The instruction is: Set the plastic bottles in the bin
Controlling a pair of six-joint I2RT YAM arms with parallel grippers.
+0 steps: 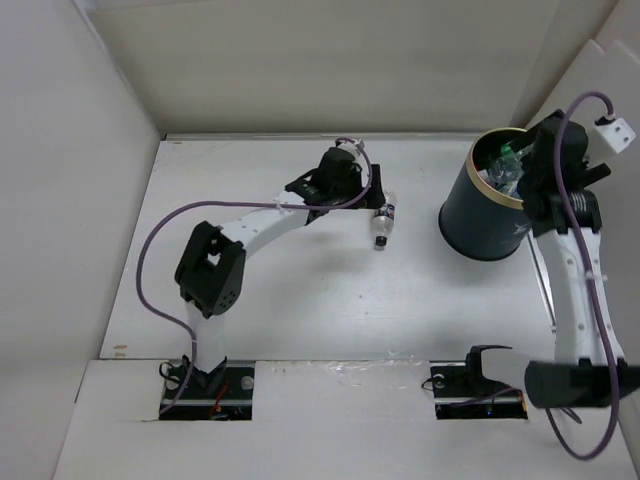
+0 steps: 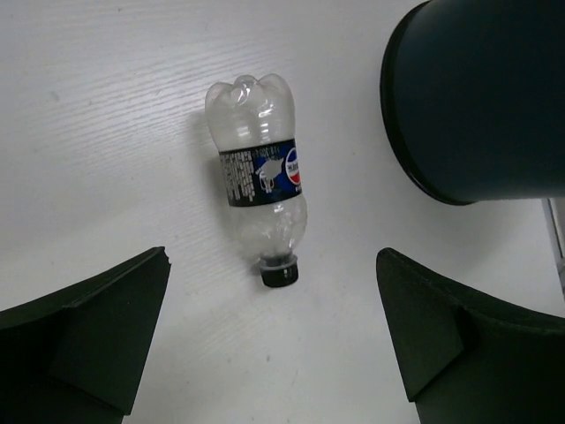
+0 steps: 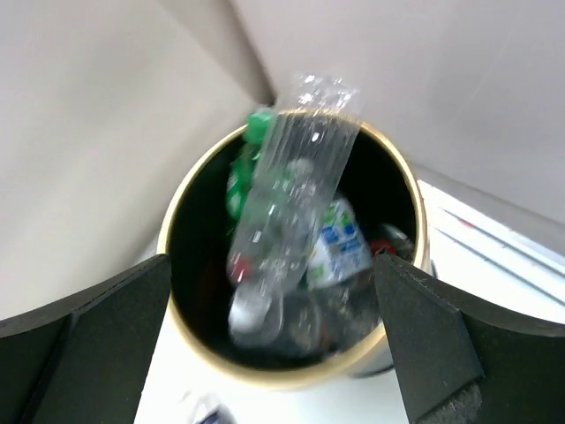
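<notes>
One clear plastic bottle with a dark label and black cap lies on the table, left of the bin. In the left wrist view the bottle lies cap toward me, and my left gripper hangs open and empty just short of it. My right gripper is open over the bin's gold rim. A blurred clear bottle is in the bin's mouth, free of the fingers. A green bottle and a blue-and-white labelled bottle lie inside.
The navy bin wall stands close to the right of the lying bottle. White enclosure walls surround the table on the left, back and right. The right arm runs along the table's right edge.
</notes>
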